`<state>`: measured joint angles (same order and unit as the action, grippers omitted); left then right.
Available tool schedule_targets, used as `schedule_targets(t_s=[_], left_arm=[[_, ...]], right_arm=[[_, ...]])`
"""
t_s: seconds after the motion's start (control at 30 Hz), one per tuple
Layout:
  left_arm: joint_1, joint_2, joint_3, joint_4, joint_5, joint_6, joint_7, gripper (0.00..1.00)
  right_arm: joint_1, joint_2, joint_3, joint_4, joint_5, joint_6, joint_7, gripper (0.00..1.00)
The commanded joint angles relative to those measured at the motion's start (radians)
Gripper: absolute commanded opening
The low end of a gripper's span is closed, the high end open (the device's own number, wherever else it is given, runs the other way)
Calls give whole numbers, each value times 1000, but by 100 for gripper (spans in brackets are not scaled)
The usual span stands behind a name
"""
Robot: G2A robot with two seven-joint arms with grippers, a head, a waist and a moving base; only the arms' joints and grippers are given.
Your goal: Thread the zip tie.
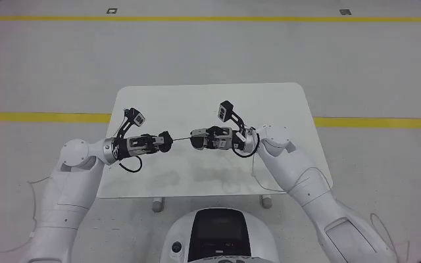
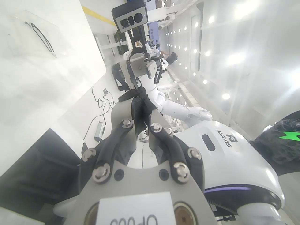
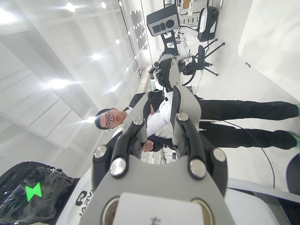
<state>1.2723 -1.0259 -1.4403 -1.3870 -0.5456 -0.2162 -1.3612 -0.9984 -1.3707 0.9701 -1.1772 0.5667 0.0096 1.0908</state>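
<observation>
A thin black zip tie [image 1: 181, 137] runs level between my two grippers, above the middle of the white table [image 1: 210, 98]. My left gripper [image 1: 167, 140] is shut on one end; in the left wrist view the black tie [image 2: 140, 94] bunches at the closed fingertips of that gripper [image 2: 140, 101]. My right gripper [image 1: 195, 139] faces it from the other side, and the tie's free end reaches up to its fingertips. In the right wrist view this gripper [image 3: 161, 92] stands open, nothing showing between its fingers [image 3: 175, 104]. The left gripper [image 3: 165, 71] is just beyond it.
A clear bag with spare black zip ties [image 2: 42, 38] lies flat on the table past the right arm. A thin black cable [image 3: 253, 139] trails beside the right arm. Both arms hover above the tabletop, with bare table surface around them.
</observation>
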Motion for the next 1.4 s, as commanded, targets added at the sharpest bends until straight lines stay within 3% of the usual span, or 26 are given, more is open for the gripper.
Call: schedule_targets(t_s=[0.0,0.2,0.33,1.0,1.07,1.13,1.37], left_arm=[[0,0,0,0,0,0,0,0],[0,0,0,0,0,0,0,0],[0,0,0,0,0,0,0,0],[0,0,0,0,0,0,0,0],[0,0,0,0,0,0,0,43],[0,0,0,0,0,0,0,100],[0,0,0,0,0,0,0,100]], right_arm=[[2,0,-2,1,-2,1,1,18],[7,1,-8,2,-5,4,4,16],[11,1,-11,5,-5,3,4,5],[20,3,-17,17,-6,-5,-11,0],[19,3,-15,18,-5,-7,-14,0],[18,3,-15,20,-5,-7,-17,0],[14,5,-6,29,-1,-12,-52,0]])
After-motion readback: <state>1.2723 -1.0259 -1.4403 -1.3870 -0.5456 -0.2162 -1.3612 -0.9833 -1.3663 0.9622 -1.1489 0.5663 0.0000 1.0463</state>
